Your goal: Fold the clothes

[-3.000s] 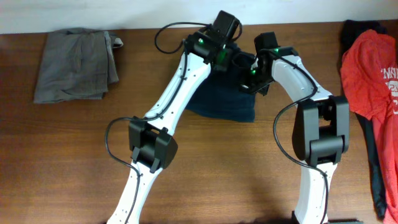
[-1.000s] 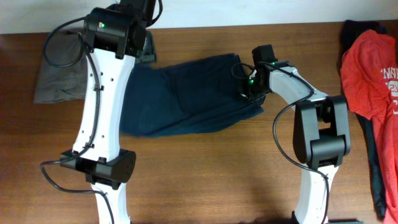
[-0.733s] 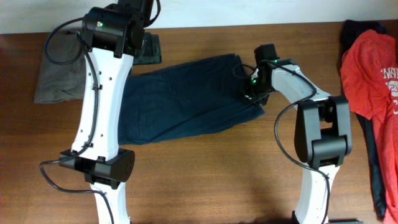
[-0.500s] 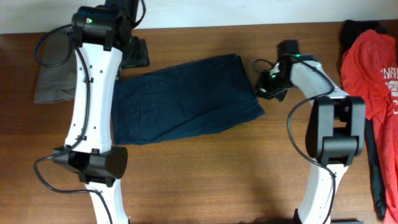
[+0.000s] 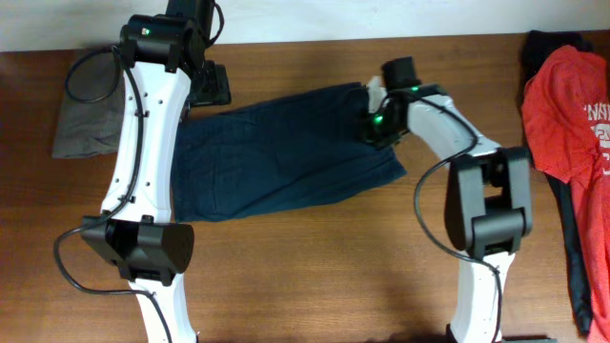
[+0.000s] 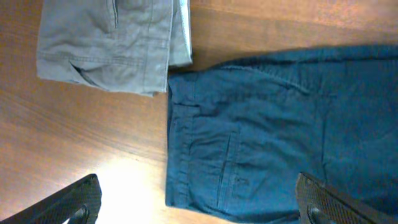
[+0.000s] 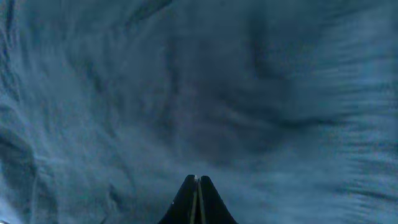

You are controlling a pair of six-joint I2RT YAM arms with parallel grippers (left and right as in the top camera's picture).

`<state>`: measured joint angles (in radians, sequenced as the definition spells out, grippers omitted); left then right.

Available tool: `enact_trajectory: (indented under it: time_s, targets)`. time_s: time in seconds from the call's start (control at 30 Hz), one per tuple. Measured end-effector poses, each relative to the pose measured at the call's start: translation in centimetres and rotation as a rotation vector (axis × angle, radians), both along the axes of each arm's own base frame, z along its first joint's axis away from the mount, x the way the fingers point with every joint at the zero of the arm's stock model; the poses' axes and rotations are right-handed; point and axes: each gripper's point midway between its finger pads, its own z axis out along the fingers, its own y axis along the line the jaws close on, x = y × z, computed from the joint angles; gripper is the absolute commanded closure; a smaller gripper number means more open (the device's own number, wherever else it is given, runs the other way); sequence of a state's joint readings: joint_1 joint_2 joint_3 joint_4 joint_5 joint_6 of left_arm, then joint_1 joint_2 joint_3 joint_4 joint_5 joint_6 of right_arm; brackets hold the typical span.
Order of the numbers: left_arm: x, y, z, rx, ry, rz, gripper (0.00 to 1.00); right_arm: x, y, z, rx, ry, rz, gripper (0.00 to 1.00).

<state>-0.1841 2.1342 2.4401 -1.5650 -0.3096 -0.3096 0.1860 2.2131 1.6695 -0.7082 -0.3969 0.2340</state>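
Note:
A dark navy-blue garment [image 5: 286, 157] lies spread flat across the middle of the table, waistband and pocket toward the left [image 6: 267, 124]. My left gripper [image 5: 210, 86] hovers open above its left end, near the grey garment. In the left wrist view its fingers [image 6: 68, 202] stand wide apart with nothing between them [image 6: 196, 183]. My right gripper [image 5: 370, 126] is over the navy garment's right end. Its jaws are pressed together [image 7: 198, 196] just above the blue fabric [image 7: 205, 93], with no cloth seen pinched.
A folded grey garment [image 5: 86, 110] [image 6: 112, 43] lies at the far left, just beside the navy one's waistband. A red white-lettered T-shirt [image 5: 572, 114] lies on a black garment [image 5: 545, 46] at the right edge. Bare wood [image 5: 315, 267] lies in front.
The left gripper opened and let go of the navy garment, which settled flat. The right gripper shut, swung off to the right, then came back over the garment's right end.

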Motion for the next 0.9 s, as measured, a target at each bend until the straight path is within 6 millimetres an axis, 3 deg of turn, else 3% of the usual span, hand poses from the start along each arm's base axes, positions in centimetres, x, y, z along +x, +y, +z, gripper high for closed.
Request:
enact_trajectory:
  time_s: [0.17, 0.33, 0.57, 0.73, 0.9]
  targets:
    - [0.5, 0.0, 0.2, -0.004, -0.021, 0.001, 0.01, -1.0, 3.2, -0.9, -0.181, -0.062, 0.094, 0.96]
    - [0.3, 0.0, 0.1, -0.003, -0.014, 0.001, 0.01, -1.1, 3.7, -1.0, -0.252, -0.09, 0.103, 0.96]
    - [0.2, 0.0, 0.1, -0.002, -0.01, 0.001, 0.01, 0.4, 0.6, -1.1, -0.337, -0.117, 0.029, 0.96]
    - [0.2, 0.0, 0.1, -0.002, -0.01, 0.001, 0.01, 1.3, -2.8, -2.2, -0.357, -0.089, -0.034, 0.96]
    - [0.2, 0.0, 0.1, -0.002, -0.01, 0.001, 0.01, 1.4, -3.2, -2.5, -0.334, -0.077, -0.045, 0.96]
